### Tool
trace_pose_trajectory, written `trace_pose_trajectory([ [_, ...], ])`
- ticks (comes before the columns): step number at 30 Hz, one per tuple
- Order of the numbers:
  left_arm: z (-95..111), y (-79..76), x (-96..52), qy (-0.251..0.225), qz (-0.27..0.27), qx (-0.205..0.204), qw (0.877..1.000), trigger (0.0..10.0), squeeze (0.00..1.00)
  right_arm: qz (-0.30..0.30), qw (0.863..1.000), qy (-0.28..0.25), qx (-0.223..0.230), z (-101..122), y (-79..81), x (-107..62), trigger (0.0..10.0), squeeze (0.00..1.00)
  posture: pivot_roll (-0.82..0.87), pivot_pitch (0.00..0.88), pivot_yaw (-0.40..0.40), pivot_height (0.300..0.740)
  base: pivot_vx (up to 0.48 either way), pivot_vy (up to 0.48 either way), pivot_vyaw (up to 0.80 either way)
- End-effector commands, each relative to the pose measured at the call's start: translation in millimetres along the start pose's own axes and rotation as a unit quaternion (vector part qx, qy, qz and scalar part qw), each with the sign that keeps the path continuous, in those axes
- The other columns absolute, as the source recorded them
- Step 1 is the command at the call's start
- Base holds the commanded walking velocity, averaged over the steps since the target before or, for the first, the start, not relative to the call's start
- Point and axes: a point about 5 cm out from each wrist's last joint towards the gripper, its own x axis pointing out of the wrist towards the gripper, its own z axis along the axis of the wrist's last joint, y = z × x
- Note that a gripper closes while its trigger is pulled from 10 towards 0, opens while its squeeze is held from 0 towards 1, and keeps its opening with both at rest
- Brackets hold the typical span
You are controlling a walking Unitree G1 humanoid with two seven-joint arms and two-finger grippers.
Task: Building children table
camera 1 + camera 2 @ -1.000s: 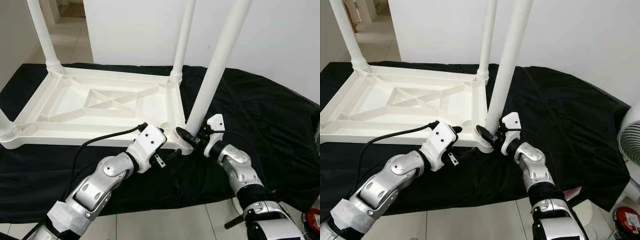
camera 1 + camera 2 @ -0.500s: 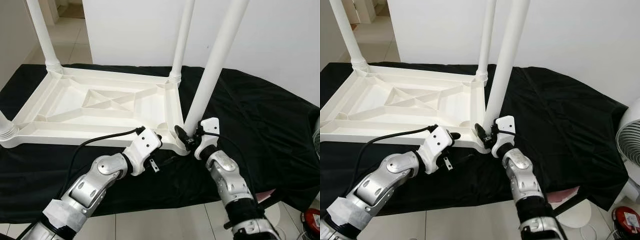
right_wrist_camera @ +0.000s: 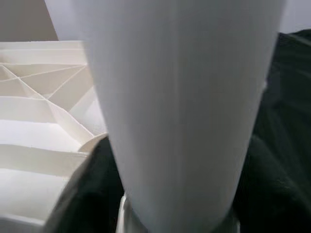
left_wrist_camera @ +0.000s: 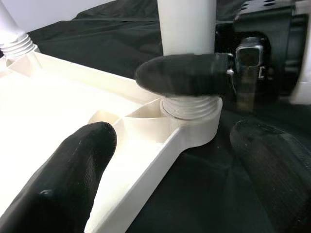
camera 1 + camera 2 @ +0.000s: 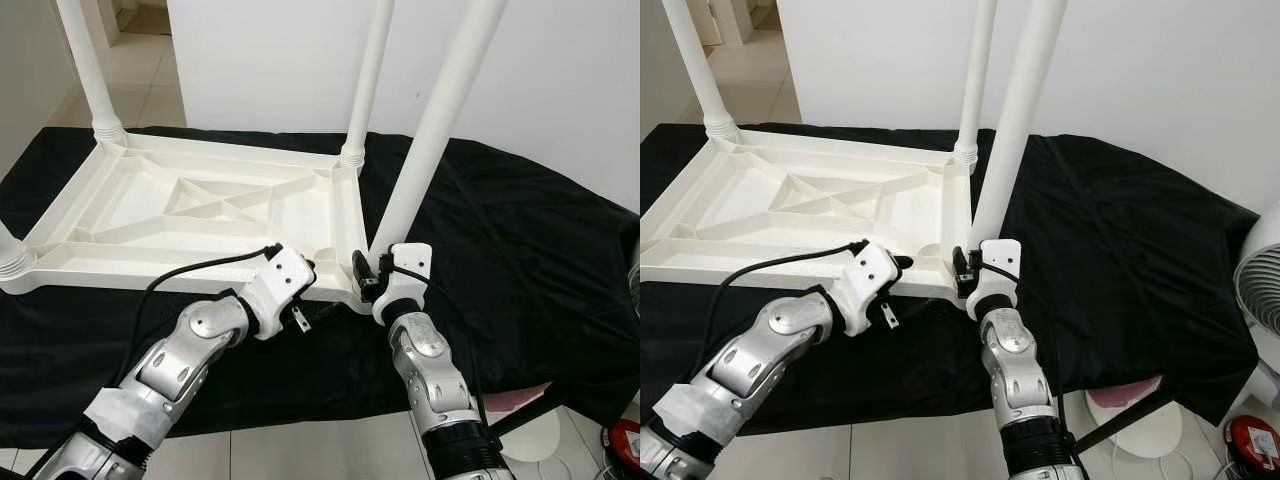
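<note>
Cloth (image 5: 520, 230): black, spread over a low surface on a tiled floor (image 5: 330, 445), against a white wall (image 5: 560, 90)
Top (image 5: 215, 215): a white plastic tabletop, laid upside down on the cloth, its ribbed underside shown
Legs: white tubes stood upright in the corner sockets; far left leg (image 5: 88, 65), far right leg (image 5: 368, 80), near right leg (image 5: 432, 125); a threaded stub of the near left leg (image 5: 12, 258) is seen at the picture's edge
Near right leg: seated in the corner socket (image 4: 192, 121), its threaded collar showing just above the socket
Right hand (image 5: 372, 275): pinched on the near right leg just above the socket, one finger (image 4: 187, 74) seen pressed across the leg's base
Left hand (image 4: 170, 184): spread, held at the top's near edge beside the same corner, one finger (image 4: 63, 179) over the ribbed inside and the other (image 4: 274, 170) over the cloth
Fan (image 5: 1258, 280): white, at the right edge, beside the cloth
</note>
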Motion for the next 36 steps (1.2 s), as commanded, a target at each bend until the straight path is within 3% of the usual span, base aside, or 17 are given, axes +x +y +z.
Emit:
trace_pose_trajectory([
  [1,-2.0,-0.6,1.0,0.003,-0.011,0.003,1.0,10.0,0.0,0.005,1.0,0.005,0.007,-2.8,-1.1,-2.8,10.0,1.0,0.04,0.004,-0.072,0.74,0.0,0.0,0.0],
  [12,-8.1,-11.2,2.0,-0.009,0.009,-0.016,1.0,10.0,0.0,0.039,0.999,-0.018,-0.017,9.5,-33.0,-11.3,10.0,1.0,0.05,0.0,-0.082,0.74,0.0,0.0,0.0],
  [14,-11.8,-15.5,1.7,-0.017,0.028,-0.034,0.999,10.0,0.0,0.087,0.996,-0.015,-0.028,10.8,-40.2,-14.0,10.0,0.0,0.06,0.0,-0.087,0.74,0.0,0.0,0.0],
  [22,-13.6,-26.4,1.7,-0.037,0.058,-0.068,0.995,10.0,0.0,0.194,0.98,-0.014,-0.048,12.6,-57.2,-15.4,10.0,0.0,0.08,0.0,-0.093,0.74,0.0,0.0,0.0],
  [31,-14.2,-29.5,-0.4,-0.035,0.049,-0.09,0.994,10.0,0.0,0.245,0.967,0.005,-0.068,7.7,-67.7,-6.5,10.0,0.0,0.08,0.0,-0.086,0.74,0.0,0.0,0.0],
  [36,-9.2,-32.0,1.6,-0.043,0.033,-0.096,0.994,10.0,0.0,0.265,0.962,0.011,-0.072,4.3,-65.1,2.2,10.0,0.0,0.08,0.0,-0.081,0.74,0.0,0.0,0.0],
])
